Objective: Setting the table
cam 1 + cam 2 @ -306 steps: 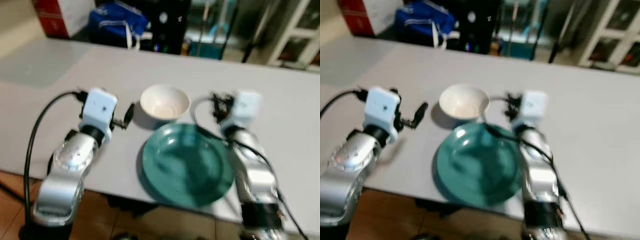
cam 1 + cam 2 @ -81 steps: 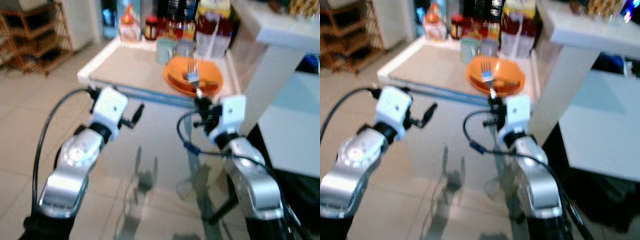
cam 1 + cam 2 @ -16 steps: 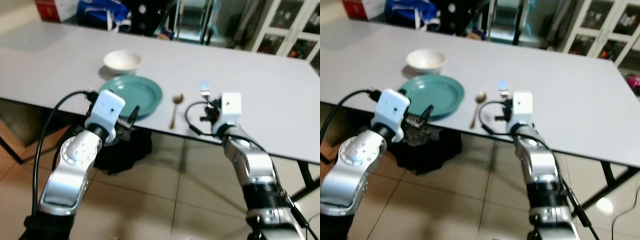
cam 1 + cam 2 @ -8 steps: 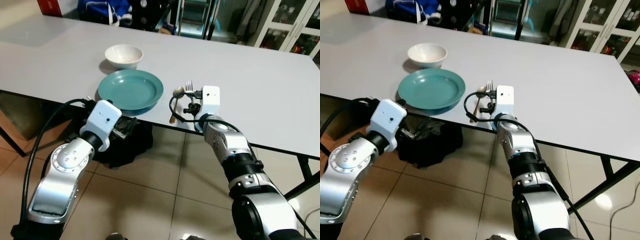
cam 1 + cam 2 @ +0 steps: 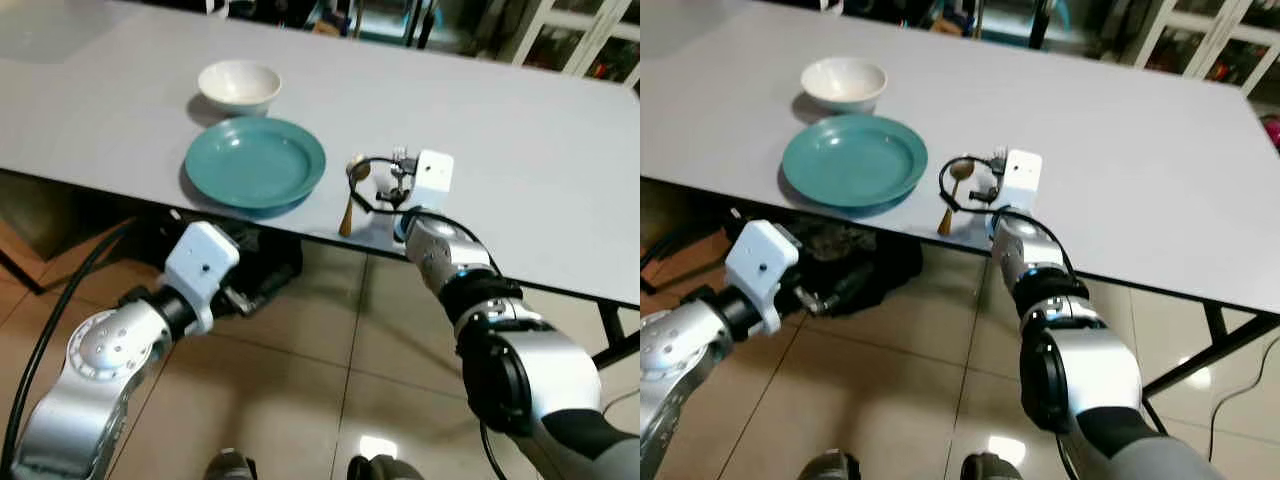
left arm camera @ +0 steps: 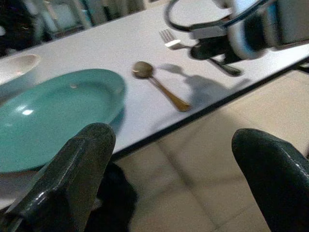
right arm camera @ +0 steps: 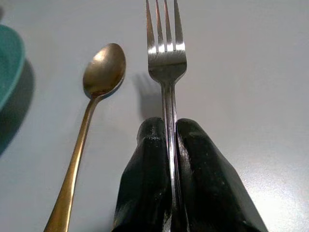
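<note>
My right hand (image 7: 170,145) was closed on the handle of the fork (image 7: 165,63), its tines pointing to 12 o'clock just above the grey tabletop (image 5: 1120,150). Just beside the fork, at 9 o'clock, lay the gold spoon (image 7: 91,106), and further at 9 o'clock the green plate (image 5: 854,158), with the white bowl (image 5: 844,80) near it at 12 o'clock. My left hand (image 6: 174,164) hung open just off the tabletop edge, over the tiled floor (image 5: 300,400).
</note>
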